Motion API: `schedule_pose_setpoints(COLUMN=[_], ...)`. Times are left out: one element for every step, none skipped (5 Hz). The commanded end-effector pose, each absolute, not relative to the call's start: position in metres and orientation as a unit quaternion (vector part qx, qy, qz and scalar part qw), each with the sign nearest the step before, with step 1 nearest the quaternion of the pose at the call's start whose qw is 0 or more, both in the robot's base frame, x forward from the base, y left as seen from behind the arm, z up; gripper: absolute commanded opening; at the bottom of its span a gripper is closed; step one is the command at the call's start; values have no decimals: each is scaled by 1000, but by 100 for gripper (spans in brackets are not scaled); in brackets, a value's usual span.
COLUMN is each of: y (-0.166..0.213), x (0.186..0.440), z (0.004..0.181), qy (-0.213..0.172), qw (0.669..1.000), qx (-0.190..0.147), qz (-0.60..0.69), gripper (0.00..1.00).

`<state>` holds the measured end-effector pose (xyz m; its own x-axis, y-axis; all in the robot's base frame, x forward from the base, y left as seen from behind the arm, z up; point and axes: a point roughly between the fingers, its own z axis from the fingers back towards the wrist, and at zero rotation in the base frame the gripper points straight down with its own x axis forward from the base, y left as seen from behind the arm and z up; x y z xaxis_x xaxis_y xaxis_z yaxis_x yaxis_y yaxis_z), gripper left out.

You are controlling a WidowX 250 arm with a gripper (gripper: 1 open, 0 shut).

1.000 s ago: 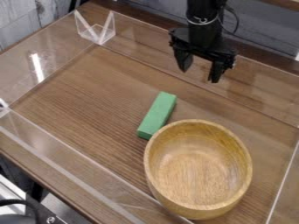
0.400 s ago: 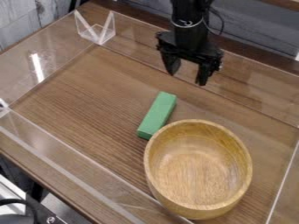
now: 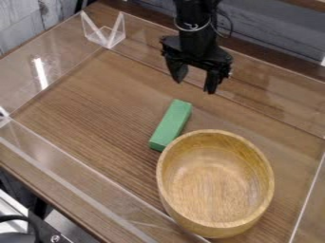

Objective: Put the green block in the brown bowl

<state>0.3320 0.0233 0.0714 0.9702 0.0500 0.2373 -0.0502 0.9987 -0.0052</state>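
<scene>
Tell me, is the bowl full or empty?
Empty: the inside of the bowl is bare wood, and the block lies outside it.

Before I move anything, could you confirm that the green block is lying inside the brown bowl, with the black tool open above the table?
Not quite: the green block is not inside the brown bowl. The camera view shows it lying on the wooden table beside the bowl. The black tool is indeed open above the table.

wooden table [image 3: 79, 109] | green block [image 3: 170, 125] | brown bowl [image 3: 215, 184]
</scene>
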Motion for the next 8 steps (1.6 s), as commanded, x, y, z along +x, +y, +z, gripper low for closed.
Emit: schedule_pose_setpoints(y=[31, 34, 37, 40, 42, 44, 44, 45], x=[334, 330, 326, 323, 321, 318, 316, 314], z=[94, 90, 85, 79, 73, 67, 60, 53], qy=[-158, -155, -153, -150, -148, -145, -142, -138], qw=[987, 987, 988, 988, 988, 989, 989, 990], qx=[3, 3, 3, 2, 1, 1, 1, 0], qz=[29, 31, 33, 34, 36, 37, 37, 38], gripper=[100, 100, 100, 100, 100, 100, 100, 100])
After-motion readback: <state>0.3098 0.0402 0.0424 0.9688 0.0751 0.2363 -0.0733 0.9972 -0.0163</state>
